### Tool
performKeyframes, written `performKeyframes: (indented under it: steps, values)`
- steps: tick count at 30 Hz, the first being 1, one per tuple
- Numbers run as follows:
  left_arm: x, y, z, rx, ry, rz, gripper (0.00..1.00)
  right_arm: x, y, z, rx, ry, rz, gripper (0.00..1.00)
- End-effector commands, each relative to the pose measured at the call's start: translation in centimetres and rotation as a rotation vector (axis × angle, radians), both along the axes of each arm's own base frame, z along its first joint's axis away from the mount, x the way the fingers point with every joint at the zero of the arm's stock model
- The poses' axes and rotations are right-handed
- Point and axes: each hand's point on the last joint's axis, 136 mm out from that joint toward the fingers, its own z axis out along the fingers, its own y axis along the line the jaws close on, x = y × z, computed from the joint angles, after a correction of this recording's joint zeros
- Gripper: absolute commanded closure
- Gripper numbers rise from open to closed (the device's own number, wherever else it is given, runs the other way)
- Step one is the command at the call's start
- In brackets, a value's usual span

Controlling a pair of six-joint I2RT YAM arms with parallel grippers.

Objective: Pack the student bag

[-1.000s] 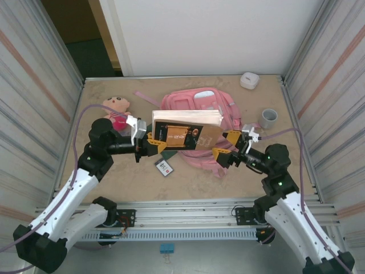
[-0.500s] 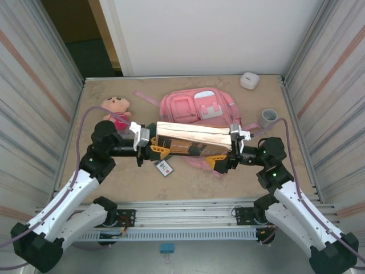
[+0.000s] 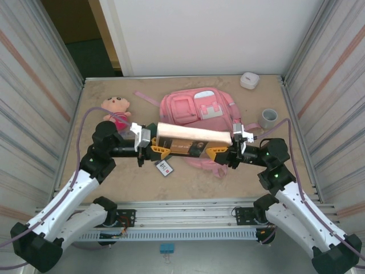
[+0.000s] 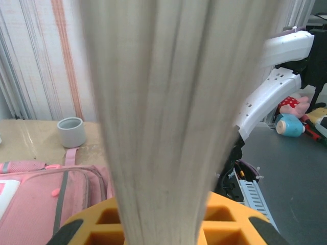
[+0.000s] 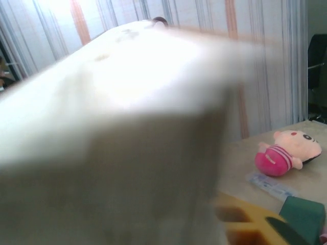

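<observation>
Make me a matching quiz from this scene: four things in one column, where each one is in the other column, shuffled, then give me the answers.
Things
1. book
2. student bag
3. plush doll
4. grey cup

Places
A. standing on the table, right of the bag
B. lying on the table, left of the bag
C. up off the table, with the left gripper at one end and the right gripper at the other
D. lying pockets-up on the table, beyond the book

Pairs: 1-C, 2-D, 3-B, 4-A
</observation>
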Motion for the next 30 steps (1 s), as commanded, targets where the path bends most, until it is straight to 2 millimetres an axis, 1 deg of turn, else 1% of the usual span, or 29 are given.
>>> performKeyframes:
  steps: [1,4,5,6,7,9,11,13,15,16,17,19,21,23,27,30]
  values:
    - [3.1,0.5,0.0,0.009,0.003,0.184,0.86,-0.5,-0.6,2.4,0.047,-0.089,-0.035,1.00]
    - [5.8,1.4,-1.3,0.066,0.054,0.353,0.61,1.2,-1.8,2.2,0.049,-0.058,-0.161,1.00]
    - [6.7,1.8,-1.6,0.085,0.063,0.405,0.50,1.9,-2.3,1.9,0.047,-0.033,-0.209,1.00]
    - [7.4,2.1,-1.9,0.102,0.067,0.451,0.41,2.8,-3.1,1.6,0.046,0.004,-0.265,1.00]
    - [8.0,2.3,-2.2,0.118,0.067,0.486,0.37,3.8,-4.0,1.4,0.047,0.042,-0.322,1.00]
    - [9.1,2.3,-3.0,0.167,0.050,0.550,0.30,6.5,-6.3,0.2,0.046,0.203,-0.487,1.00]
    - [9.8,1.4,-4.2,0.236,0.000,0.580,0.26,9.3,-9.5,-1.6,-0.006,0.401,-0.683,1.00]
    - [10.5,-0.1,-5.7,0.321,-0.053,0.577,0.23,10.6,-11.5,-3.5,-0.077,0.549,-0.787,1.00]
    - [11.0,-2.1,-7.6,0.427,-0.094,0.554,0.19,11.4,-12.7,-4.7,-0.104,0.655,-0.816,1.00]
    - [11.0,-3.3,-8.4,0.476,-0.112,0.535,0.18,11.8,-13.1,-5.1,-0.096,0.697,-0.821,1.00]
    - [11.3,-4.4,-9.7,0.530,-0.122,0.512,0.17,12.2,-13.7,-5.6,-0.079,0.741,-0.836,1.00]
    - [11.7,-6.3,-11.6,0.605,-0.146,0.480,0.15,12.8,-15.0,-6.6,-0.043,0.814,-0.877,1.00]
    - [12.0,-7.9,-13.3,0.658,-0.163,0.444,0.14,13.1,-16.0,-7.5,-0.014,0.867,-0.907,1.00]
    - [12.4,-9.3,-14.7,0.696,-0.173,0.421,0.12,13.2,-16.7,-8.0,0.004,0.891,-0.920,1.00]
    - [14.4,-11.5,-16.6,0.723,-0.161,0.435,0.12,12.6,-17.1,-8.7,0.004,0.890,-0.934,1.00]
    - [15.7,-13.1,-17.9,0.740,-0.159,0.430,0.13,11.9,-17.1,-8.5,0.000,0.864,-0.943,1.00]
